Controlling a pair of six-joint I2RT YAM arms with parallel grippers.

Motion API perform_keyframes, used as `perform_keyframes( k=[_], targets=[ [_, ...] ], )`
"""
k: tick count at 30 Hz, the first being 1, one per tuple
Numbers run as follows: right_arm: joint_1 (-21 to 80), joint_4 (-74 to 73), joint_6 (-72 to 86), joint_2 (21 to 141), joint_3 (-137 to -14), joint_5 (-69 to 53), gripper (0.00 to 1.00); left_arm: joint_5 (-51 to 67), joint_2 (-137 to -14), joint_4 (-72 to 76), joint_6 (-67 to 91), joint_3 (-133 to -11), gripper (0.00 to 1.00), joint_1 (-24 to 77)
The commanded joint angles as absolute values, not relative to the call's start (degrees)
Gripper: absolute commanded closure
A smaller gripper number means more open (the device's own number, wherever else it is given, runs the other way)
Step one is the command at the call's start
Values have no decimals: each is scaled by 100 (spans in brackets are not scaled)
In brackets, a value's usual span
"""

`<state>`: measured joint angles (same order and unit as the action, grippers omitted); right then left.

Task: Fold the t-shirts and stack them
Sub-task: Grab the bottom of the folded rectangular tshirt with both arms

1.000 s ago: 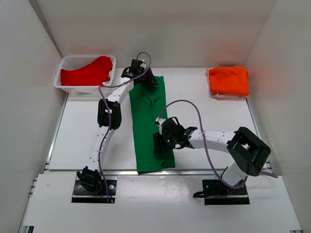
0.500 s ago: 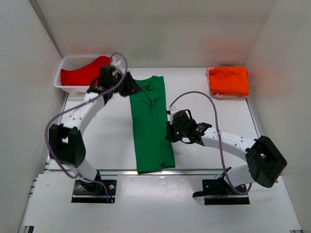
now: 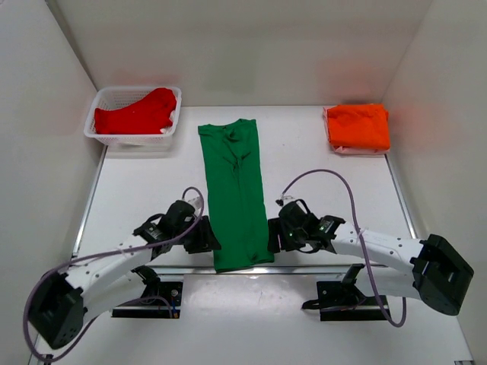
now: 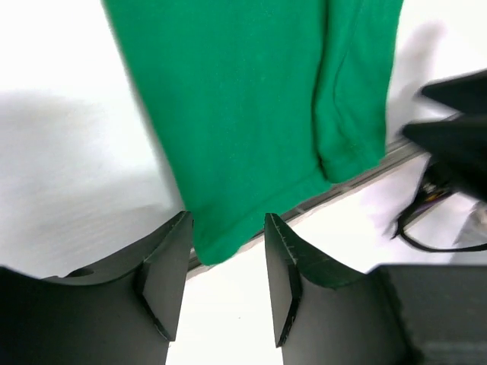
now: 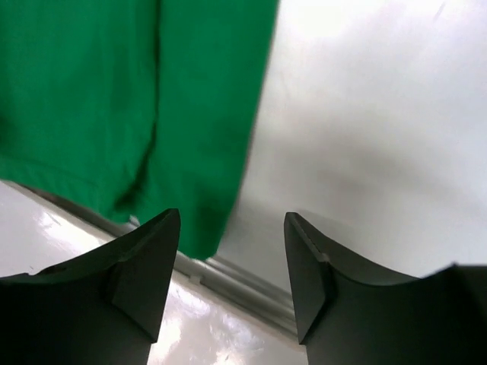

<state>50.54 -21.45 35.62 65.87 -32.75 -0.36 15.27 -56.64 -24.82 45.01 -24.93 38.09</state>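
Observation:
The green t-shirt [image 3: 234, 190] lies folded into a long narrow strip down the middle of the table, collar at the far end, hem hanging over the near edge. My left gripper [image 3: 207, 237] is open and empty at the hem's left corner [image 4: 221, 228]. My right gripper [image 3: 275, 237] is open and empty at the hem's right corner [image 5: 205, 220]. The orange t-shirt [image 3: 358, 126] lies folded at the far right. The red t-shirt [image 3: 137, 112] lies crumpled in the white basket [image 3: 106, 135].
The basket stands at the far left corner. A metal rail [image 3: 319, 266] runs along the table's near edge, also in the right wrist view [image 5: 251, 285]. White walls close in the left, right and back sides.
The left arm has swung from the shirt's collar end back to the near hem. The right gripper has moved from the shirt's right edge toward the near hem corner. The shirt lies uncovered.

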Motion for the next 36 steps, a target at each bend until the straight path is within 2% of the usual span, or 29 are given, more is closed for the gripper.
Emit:
perform_keyframes(
  k=[1,5,7,10,18,20,21,22,23,24,25,26,30,33,36],
  targets=[
    [5421,-2013,4516,6548,-2980,193,44,1204,-4951,-2320,5211,-2119,46,3841],
    [5660,-1872,4737,6785,-2883,193,46,1160,-4921,-2434,5265,-1977,44,3928],
    [5713,-1793,4833,6864,-2839,97,53,1090,-5087,-2548,5133,-2065,44,4016],
    [5844,-1696,4939,6935,-2821,53,56,897,-5291,-2830,5036,-2232,43,4104],
    [6055,-1556,5036,7277,-2900,-86,56,659,-6291,-2822,5001,-2548,43,4710],
    [6073,-1564,5036,7409,-2927,-132,61,703,-6642,-2646,5054,-2645,44,4868],
    [6082,-1556,5001,7427,-2927,-141,78,677,-6740,-2576,5062,-2715,46,4930],
    [6108,-1573,5001,7444,-2988,-167,90,677,-6889,-2601,5002,-2855,54,4983],
    [6134,-1652,4966,7470,-3014,-184,100,668,-7039,-2697,4931,-2917,72,5001],
    [6161,-1757,4931,7462,-3023,-193,99,694,-7049,-2733,4878,-2961,82,5027],
    [6231,-1862,4878,7445,-3093,-176,100,677,-7031,-2847,4869,-2953,96,5027],
    [6240,-1907,4852,7410,-3155,-237,100,694,-6883,-2882,4878,-2866,100,4966],
    [6319,-2180,4668,7173,-3252,-421,100,835,-6522,-3146,4869,-2724,100,4869],
    [5864,-2354,4255,7110,-3488,-930,100,948,-6180,-3164,4808,-2952,100,4545],
    [5240,-2627,3499,7399,-4042,-1509,100,1142,-6336,-3129,4572,-3469,100,4019]
  ],
)
